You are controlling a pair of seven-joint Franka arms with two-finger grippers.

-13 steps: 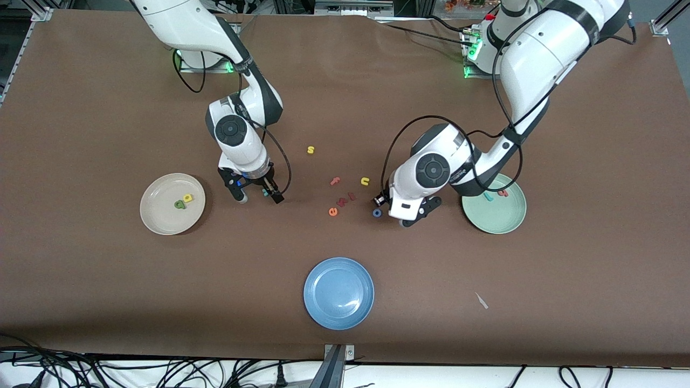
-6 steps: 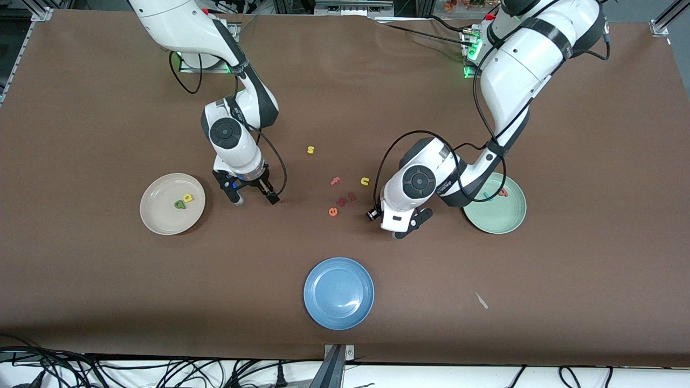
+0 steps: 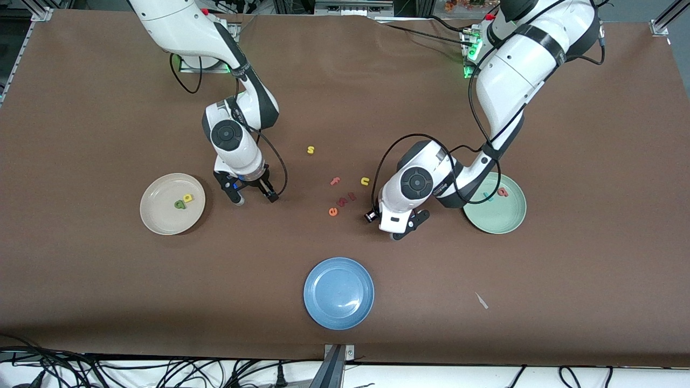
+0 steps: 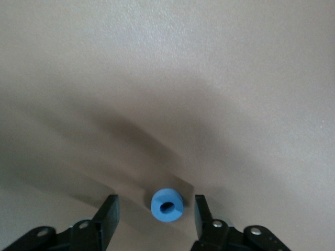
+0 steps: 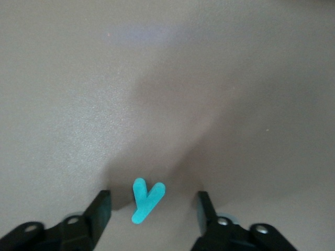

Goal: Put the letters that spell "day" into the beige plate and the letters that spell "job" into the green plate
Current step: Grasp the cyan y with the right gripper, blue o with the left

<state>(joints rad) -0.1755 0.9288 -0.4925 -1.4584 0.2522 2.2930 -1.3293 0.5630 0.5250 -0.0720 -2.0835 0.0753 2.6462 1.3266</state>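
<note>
A yellow letter (image 3: pixel 187 198) and an olive-green letter (image 3: pixel 178 204) are seen lying flat, touching, in the beige plate (image 3: pixel 156 215) at mid-left of the front view. A teal letter (image 3: pixel 488 196) and a pinkish-red one (image 3: pixel 503 192) lie in the green plate (image 3: pixel 498 218) at mid-right. The teal "y" (image 5: pixel 146 200) and blue "o" (image 4: pixel 167 205) lie flat on the table.

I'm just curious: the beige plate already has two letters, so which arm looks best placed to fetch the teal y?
The right arm: its right gripper is open with the teal y lying between its fingers, beside the beige plate.
</note>
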